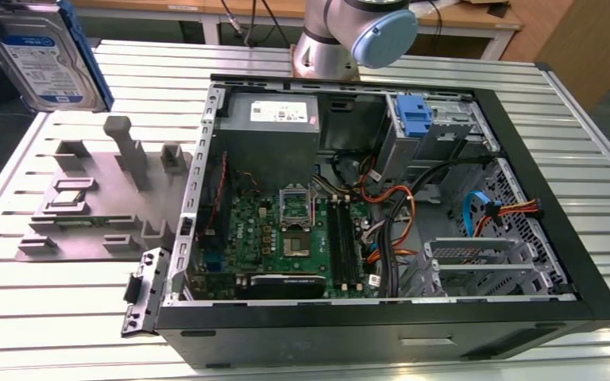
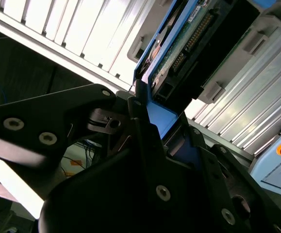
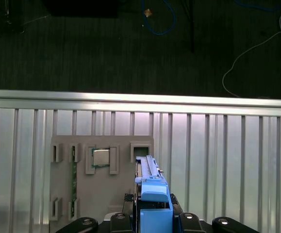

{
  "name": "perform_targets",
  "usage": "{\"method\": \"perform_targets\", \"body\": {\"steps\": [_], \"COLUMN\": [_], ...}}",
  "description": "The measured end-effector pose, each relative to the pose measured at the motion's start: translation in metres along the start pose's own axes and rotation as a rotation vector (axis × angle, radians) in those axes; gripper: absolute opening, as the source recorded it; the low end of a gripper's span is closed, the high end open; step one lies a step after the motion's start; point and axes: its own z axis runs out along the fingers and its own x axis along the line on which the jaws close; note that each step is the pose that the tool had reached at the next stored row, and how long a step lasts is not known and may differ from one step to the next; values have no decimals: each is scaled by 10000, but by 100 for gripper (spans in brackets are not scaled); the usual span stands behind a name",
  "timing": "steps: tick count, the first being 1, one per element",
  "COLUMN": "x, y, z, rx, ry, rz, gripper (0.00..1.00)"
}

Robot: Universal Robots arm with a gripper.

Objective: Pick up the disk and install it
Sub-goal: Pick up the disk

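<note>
Clamping disk (image 1: 45, 51), top cut off; claw (image 3: 152, 221) mostly out of frame.

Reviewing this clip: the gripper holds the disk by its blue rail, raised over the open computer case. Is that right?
Not quite. The gripper does hold the disk by its blue rail, but raised over the grey parts holder on the table, at the exterior view's left of the computer case. The exterior view shows it.

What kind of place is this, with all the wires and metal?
Probably a robot lab or workshop: a robot arm stands by an open computer case on a slatted metal table, with a grey parts holder beside it.
</note>
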Motion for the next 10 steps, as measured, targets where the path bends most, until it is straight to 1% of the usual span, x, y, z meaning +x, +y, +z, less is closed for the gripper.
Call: {"method": "perform_targets", "body": {"steps": [10], "x": [-2], "y": [1], "z": [-35], "rx": [-1], "ry": [0], "rz": [0], "gripper": [36]}}
